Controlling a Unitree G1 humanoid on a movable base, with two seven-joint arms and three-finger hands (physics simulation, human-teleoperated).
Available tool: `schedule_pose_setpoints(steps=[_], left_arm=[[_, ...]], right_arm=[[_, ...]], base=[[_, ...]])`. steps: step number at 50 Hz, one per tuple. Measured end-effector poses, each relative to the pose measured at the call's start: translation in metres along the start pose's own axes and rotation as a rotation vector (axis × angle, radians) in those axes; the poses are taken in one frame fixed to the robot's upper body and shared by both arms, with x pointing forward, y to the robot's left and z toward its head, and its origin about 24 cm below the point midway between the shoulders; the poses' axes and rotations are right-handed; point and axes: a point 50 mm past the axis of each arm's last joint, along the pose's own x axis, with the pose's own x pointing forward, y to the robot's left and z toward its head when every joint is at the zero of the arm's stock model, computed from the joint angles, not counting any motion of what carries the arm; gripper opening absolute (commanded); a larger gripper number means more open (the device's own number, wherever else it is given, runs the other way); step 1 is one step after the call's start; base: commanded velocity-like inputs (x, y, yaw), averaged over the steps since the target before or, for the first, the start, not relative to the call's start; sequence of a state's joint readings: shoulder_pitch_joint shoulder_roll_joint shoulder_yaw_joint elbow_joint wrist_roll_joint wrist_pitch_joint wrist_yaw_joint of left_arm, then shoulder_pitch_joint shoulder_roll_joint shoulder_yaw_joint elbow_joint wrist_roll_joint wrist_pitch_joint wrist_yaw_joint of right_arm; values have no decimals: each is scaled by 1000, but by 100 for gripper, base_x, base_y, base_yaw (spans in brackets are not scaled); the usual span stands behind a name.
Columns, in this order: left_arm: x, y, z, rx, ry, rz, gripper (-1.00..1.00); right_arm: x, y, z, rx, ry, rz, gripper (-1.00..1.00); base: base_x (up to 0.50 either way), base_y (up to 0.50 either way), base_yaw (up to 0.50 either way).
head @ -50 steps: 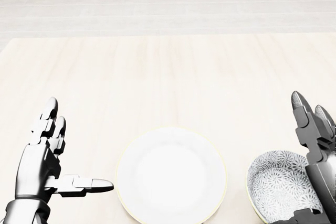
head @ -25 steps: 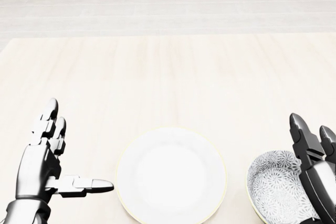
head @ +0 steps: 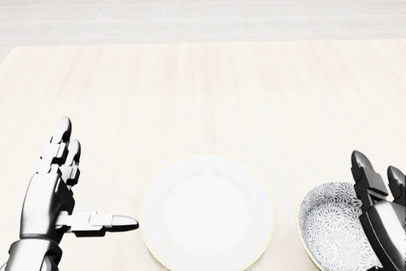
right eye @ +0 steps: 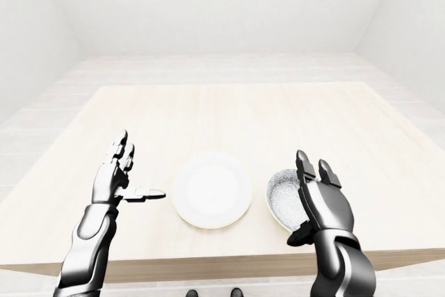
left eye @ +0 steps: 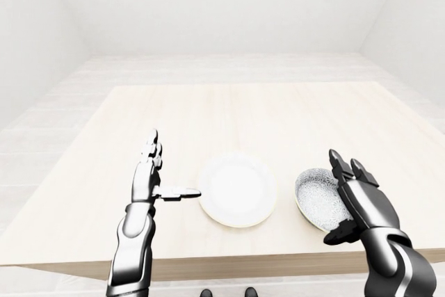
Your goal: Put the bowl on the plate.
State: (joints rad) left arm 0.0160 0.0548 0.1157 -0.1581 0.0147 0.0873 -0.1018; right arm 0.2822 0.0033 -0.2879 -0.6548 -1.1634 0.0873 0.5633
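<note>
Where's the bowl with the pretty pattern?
In the head view, the patterned bowl sits at bottom right on the table, beside the white plate, under the right hand.

Plate (head: 207, 212) and bowl (head: 333, 228) side by side on the desk (head: 203, 93), a hand at each outer side.

In the head view the plate lies at bottom centre and the bowl to its right, near it but apart, both close to the desk's lower edge. The left hand (head: 54, 195) stands left of the plate, fingers spread, its thumb reaching toward the plate's rim without touching. The right hand (left eye: 358, 196) stands at the bowl's right side, fingers spread beside and over the rim; whether they touch cannot be told.
</note>
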Motion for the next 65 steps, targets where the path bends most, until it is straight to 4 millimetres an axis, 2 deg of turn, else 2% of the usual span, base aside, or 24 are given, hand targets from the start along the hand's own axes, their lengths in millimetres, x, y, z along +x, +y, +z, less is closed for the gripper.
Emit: schedule_pose_setpoints(steps=[33,65], left_arm=[[-1,1,-2,1,3,5,100],[-4,3,-5,-1,9,11,100]], right_arm=[[6,19,-13,11,51,30,100],[17,42,-9,40,23,74,100]], base=[[0,0,0],[0,0,0]])
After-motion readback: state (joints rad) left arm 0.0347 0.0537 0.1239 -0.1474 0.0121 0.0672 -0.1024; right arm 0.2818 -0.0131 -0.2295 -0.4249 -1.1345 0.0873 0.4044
